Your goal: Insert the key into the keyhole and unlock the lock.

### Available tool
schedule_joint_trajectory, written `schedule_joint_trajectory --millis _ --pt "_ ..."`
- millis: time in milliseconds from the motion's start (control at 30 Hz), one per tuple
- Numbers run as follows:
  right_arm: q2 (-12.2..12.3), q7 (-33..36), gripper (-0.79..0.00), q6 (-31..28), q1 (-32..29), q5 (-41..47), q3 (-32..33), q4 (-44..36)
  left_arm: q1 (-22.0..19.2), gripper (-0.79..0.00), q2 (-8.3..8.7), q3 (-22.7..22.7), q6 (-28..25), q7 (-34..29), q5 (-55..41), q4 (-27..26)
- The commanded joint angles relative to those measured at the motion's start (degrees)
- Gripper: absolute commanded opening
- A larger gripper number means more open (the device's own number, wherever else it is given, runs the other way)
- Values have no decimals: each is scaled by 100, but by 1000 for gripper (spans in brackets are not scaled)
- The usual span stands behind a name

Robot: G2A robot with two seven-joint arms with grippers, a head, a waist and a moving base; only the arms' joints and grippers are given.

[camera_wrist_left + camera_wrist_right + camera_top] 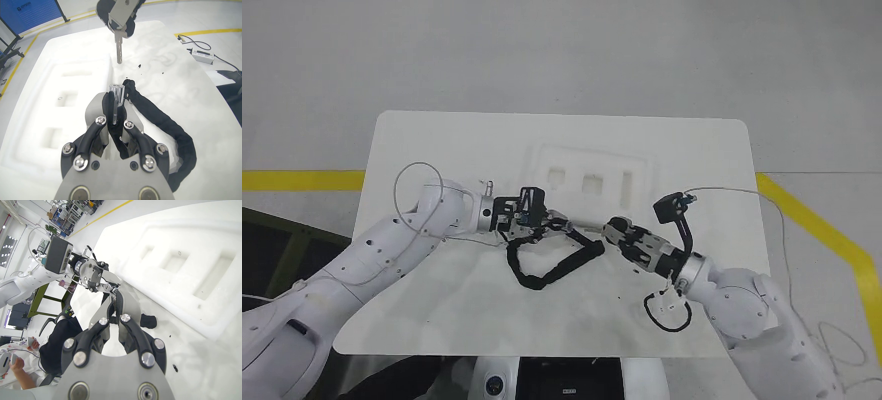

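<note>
My left gripper (115, 102) is shut on the lock's chrome cylinder (116, 92), held above the table with its keyhole end facing away from the wrist. The lock's black fabric-covered chain (170, 125) loops down from it onto the table (702, 160). My right gripper (114, 306) is shut on the head of a silver key (119, 49). The key's blade points at the keyhole, with a clear gap between them. In the top view the two grippers (532, 215) (614, 235) face each other at the table's middle, over the chain (552, 265).
A white foam tray (592, 180) with three rectangular recesses lies just behind the grippers. A small loop of black cable (667, 310) hangs by the right arm's wrist. Small black crumbs (139, 66) dot the table. A grey box (203, 55) with cables sits on the floor.
</note>
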Motion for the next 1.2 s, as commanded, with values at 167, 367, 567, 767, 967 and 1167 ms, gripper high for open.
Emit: schedule_joint_trajectory --millis 167,367,567,767,967,1167 --pt "-21 -50 -785 83 50 -62 -90 27 104 -785 1 -110 8 64 -106 13" --pt "-21 -50 -785 83 50 -62 -90 27 104 -785 1 -110 8 64 -106 13" --pt "-29 -27 -785 66 35 -12 -136 -20 121 -785 1 -116 42 44 -113 15" --pt "-69 142 -785 644 103 -143 -343 -401 375 -785 12 -303 285 -313 -261 -20" --pt "-141 658 -785 2256 238 233 -515 -708 549 -785 32 -464 486 -306 19 -166" --pt "-202 662 -785 2954 418 470 -575 -717 722 -785 71 -623 632 -321 355 -304"
